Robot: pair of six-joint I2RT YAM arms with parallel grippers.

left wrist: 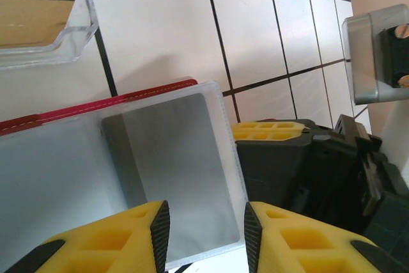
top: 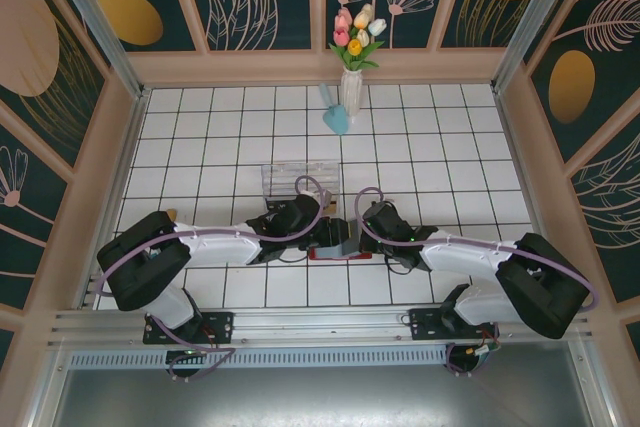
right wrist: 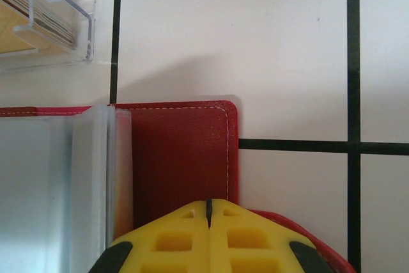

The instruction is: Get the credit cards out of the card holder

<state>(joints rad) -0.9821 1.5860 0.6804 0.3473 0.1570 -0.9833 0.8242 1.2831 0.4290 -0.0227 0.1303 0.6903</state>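
The small red fold-over card holder (right wrist: 182,158) lies just beside the clear plastic box (right wrist: 57,23). My clenched right pincer (right wrist: 208,209) rests on its flap, and my left pincer (left wrist: 206,222) gapes over its frosted sleeve (left wrist: 166,164). If I nip the sleeve rather than a card, I'd likely drag the holder boxward.

Card holder (right wrist: 182,158): red leather-look cover, smooth, low sheen, pale stitching along the edge. Inner pockets (left wrist: 166,171): frosted translucent plastic, grey, smooth, soft sheen. Clear box (right wrist: 48,20): hard transparent plastic, glossy, bright edges. Table (right wrist: 255,43): white tiles, smooth, slight gloss, dark matt grout lines. Left gripper (left wrist: 206,228) and right gripper (right wrist: 209,212): jaws of yellow matt plastic with moulded recesses; pads (left wrist: 161,231) black, ribbed, rubber-look. Front rail (top: 300,322): bare metal, brushed.
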